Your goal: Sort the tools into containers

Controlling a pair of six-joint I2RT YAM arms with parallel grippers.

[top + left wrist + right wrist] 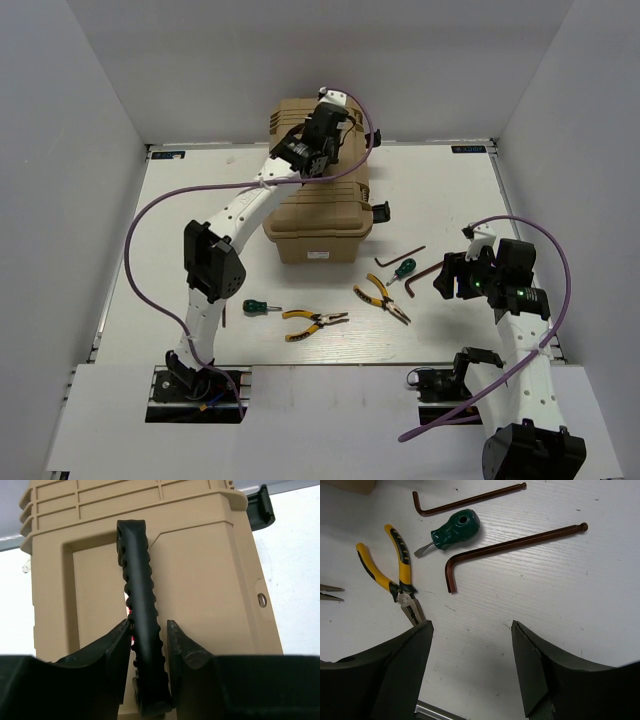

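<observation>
The tan toolbox (320,215) stands lid-shut at the back centre. My left gripper (322,128) is above it, its fingers closed around the black handle (137,580) in the left wrist view (148,626). My right gripper (450,275) is open and empty over bare table (471,625). To the left of it lie yellow-handled pliers (395,565), a green screwdriver (455,530) and two hex keys (470,500) (515,542). Second pliers (315,323) and a second green screwdriver (258,307) lie at the front centre.
A black latch (381,212) sticks out on the toolbox's right side. A thin dark hex key (224,315) lies by the left arm. White walls close in the table on three sides. The arm bases sit at the near edge.
</observation>
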